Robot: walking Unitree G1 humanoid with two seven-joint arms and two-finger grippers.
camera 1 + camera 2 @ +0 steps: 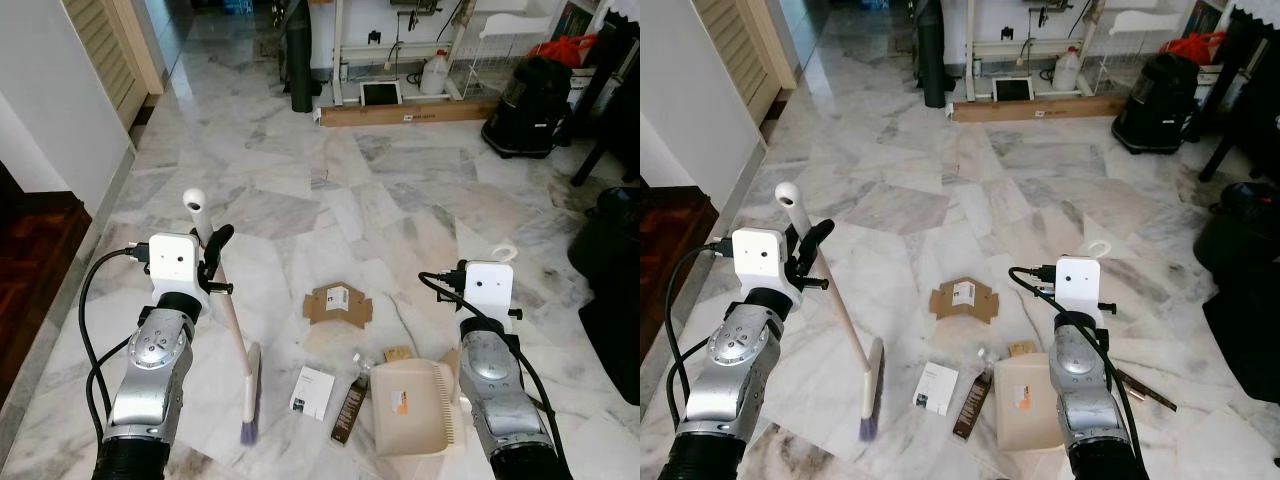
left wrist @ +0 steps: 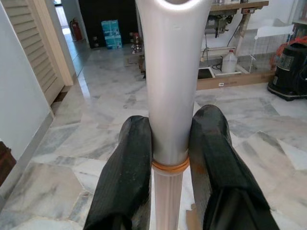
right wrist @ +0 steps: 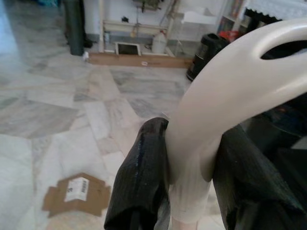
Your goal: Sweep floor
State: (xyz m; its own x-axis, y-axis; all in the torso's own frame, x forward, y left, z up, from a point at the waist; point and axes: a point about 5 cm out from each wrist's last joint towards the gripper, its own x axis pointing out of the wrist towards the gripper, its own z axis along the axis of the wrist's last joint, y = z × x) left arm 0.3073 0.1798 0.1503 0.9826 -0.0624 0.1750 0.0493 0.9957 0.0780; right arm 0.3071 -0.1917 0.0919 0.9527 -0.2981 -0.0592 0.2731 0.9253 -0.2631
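I've got the L gripper (image 2: 169, 158) clenched on the broom (image 1: 236, 340) handle, bristles on floor by scraps. R gripper (image 3: 189, 167) grips the dustpan (image 1: 412, 405) handle, pan flat beside cardboard (image 1: 338, 304).

You won't find any text you can read here. The cardboard piece (image 1: 338, 304) on the floor carries a white label with print too small to make out, and the white card (image 1: 313, 391) and beige dustpan (image 1: 412, 407) bear marks just as illegible.
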